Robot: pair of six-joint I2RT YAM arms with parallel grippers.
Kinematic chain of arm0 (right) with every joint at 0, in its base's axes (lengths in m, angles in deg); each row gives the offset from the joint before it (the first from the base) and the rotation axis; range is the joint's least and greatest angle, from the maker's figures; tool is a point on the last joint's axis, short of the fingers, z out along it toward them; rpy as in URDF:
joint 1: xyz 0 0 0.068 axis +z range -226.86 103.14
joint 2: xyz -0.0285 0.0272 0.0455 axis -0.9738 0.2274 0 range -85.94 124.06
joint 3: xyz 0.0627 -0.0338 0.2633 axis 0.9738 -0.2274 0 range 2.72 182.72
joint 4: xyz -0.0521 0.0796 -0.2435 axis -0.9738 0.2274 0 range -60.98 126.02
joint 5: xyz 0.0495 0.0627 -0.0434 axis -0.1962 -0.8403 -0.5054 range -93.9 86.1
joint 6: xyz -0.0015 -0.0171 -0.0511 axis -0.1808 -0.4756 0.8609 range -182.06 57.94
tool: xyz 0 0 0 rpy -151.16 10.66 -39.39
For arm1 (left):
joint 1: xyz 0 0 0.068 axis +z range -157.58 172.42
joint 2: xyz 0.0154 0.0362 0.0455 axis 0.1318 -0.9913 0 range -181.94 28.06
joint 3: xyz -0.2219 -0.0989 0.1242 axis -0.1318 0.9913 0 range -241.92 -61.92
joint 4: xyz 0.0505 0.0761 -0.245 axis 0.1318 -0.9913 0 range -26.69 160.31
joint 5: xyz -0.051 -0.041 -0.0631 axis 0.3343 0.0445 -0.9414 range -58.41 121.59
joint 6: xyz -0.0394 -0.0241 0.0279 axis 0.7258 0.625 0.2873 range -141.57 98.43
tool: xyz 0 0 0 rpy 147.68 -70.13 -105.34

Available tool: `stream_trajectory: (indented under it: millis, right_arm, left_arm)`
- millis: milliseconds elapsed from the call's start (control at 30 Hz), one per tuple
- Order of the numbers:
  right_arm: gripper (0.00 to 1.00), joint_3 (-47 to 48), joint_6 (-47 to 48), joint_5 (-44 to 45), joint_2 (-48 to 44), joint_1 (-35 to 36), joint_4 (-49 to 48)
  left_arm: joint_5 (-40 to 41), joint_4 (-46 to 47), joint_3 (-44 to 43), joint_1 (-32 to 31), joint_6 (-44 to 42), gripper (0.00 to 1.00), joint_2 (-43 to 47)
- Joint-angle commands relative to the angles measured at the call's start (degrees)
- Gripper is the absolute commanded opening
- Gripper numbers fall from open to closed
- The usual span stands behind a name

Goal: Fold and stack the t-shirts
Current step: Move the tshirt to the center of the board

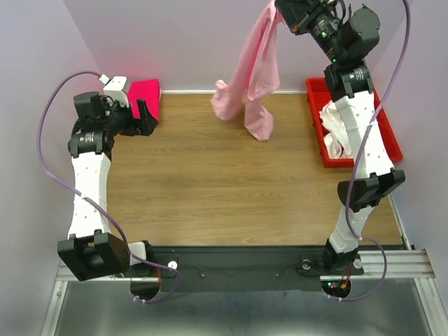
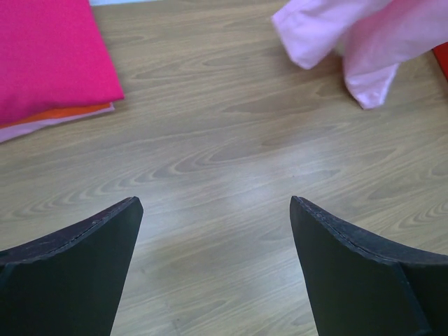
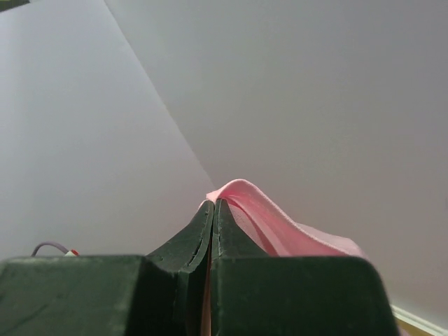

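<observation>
Light pink t-shirt point(image 1: 255, 77) hangs unfolded from the right gripper point(image 3: 213, 205), its lower ends at or just above the table point(image 1: 210, 182), far middle. Right jaws are pinched together on a ridge of its cloth, and that arm reaches high toward the back wall. Folded stack point(image 1: 145, 94), hot pink on top, lies far left. Pale shirts point(image 1: 334, 133) wait in the red tray point(image 1: 390, 150). Judgement: partway, with this fold and the tray's shirts left. Left gripper point(image 2: 217, 210) hovers well above the table beside the stack, jaws wide apart, holding nothing.
</observation>
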Motion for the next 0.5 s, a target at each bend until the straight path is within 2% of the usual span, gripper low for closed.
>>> stream_trajectory:
  millis: [0,100,133,200,233,300,367,400,467]
  right_arm:
    - [0.01,-1.7,-1.05,2.47,-7.49,0.57,-4.62]
    - [0.01,-18.47,3.06,1.68,-17.23,0.66,-4.45]
    - [0.01,-28.7,6.73,1.68,-22.22,0.66,-3.49]
    - [0.01,-38.6,11.75,2.47,-27.61,0.66,-0.86]
    - [0.01,-49.52,16.65,2.91,-32.5,0.48,-0.58]
    - [0.01,-60.12,22.91,3.96,-36.49,0.57,2.84]
    - [0.01,-73.02,30.36,6.34,-41.66,0.4,8.0]
    - [0.01,-76.4,33.89,6.34,-43.17,0.4,8.03]
    - [0.14,-82.38,43.54,5.37,-45.11,0.4,13.99]
  left_arm:
    - [-4.62,0.73,-3.91,2.03,-1.46,0.99,3.1]
    - [-5.41,0.29,-3.83,2.12,-3.22,0.99,3.28]
    - [-5.58,0.29,-3.13,2.21,-3.84,0.99,3.54]
    - [-6.11,0.03,-2.16,2.12,-6.37,0.99,3.8]
    - [-6.37,-0.23,-0.85,2.12,-7.52,0.99,3.89]
    - [-6.9,-0.41,0.65,2.12,-9.28,0.99,4.15]
    - [-8.13,-2.16,3.2,1.69,-15.67,0.99,3.89]
    - [-8.13,-2.17,4.16,1.68,-15.71,0.99,3.8]
    - [-7.96,-4.01,6.88,0.54,-21.57,0.99,3.28]
